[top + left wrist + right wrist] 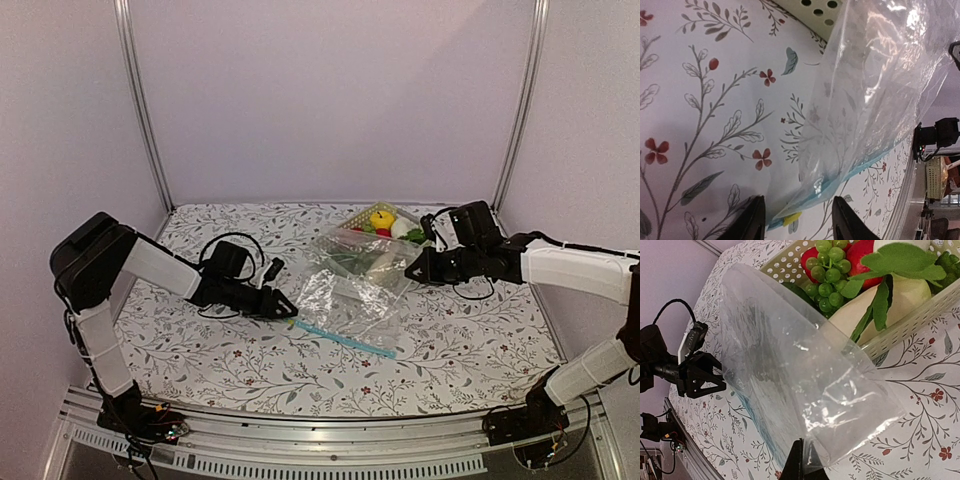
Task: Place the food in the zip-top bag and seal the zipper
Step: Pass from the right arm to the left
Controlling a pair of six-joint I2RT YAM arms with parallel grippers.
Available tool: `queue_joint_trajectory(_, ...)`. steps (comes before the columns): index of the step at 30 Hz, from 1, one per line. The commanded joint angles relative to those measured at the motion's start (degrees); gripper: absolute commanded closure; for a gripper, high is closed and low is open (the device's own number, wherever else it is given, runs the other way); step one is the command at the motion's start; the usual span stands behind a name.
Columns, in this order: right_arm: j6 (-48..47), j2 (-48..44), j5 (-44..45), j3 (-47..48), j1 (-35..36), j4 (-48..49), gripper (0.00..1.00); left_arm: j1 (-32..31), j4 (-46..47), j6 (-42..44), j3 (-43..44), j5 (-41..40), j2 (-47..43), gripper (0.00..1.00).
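The see-through zip-top bag [350, 292] lies crumpled mid-table and looks empty. Its light-blue zipper [345, 338] runs along the near edge. My left gripper [285, 305] is open at the zipper's left end. In the left wrist view the zipper [850, 175] and its yellow slider tab [790, 218] lie between the open fingers [752, 222] of that gripper [798, 199]. My right gripper [415, 270] is shut on the bag's right edge and lifts it [807, 457]. The food is in the basket: a yellow apple [381, 219], red pieces [860, 252], green grapes [827, 275], leaves [900, 260] and a white radish [875, 315].
The cream lattice basket [352, 222] stands at the back right, just behind the bag; it also shows in the right wrist view [900, 325]. The floral tablecloth [250, 360] covers the table. Walls and metal posts [145, 110] close in the back and sides.
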Motion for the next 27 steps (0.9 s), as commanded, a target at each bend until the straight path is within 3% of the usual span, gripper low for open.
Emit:
queue_joint_trajectory(1, -0.9, 0.5, -0.8, 1.6, -0.3, -1.1, 1.00, -0.7, 1.0, 1.8, 1.3, -0.8, 1.4, 0.57)
queue_joint_trajectory(18, -0.9, 0.2, -0.4, 2.0, -0.4, -1.3, 1.00, -1.0, 6.4, -3.6, -1.1, 7.2, -1.6, 1.00)
queue_joint_trajectory(25, -1.7, -0.8, -0.3, 2.2, -0.4, -1.9, 0.99, -1.4, 4.9, -7.3, -2.7, 7.6, -9.2, 1.00)
queue_joint_trajectory(27, -2.1, -1.6, -0.1, 2.1, -0.4, -2.3, 0.87, -1.4, 2.9, -8.3, -2.7, 6.9, -11.4, 1.00)
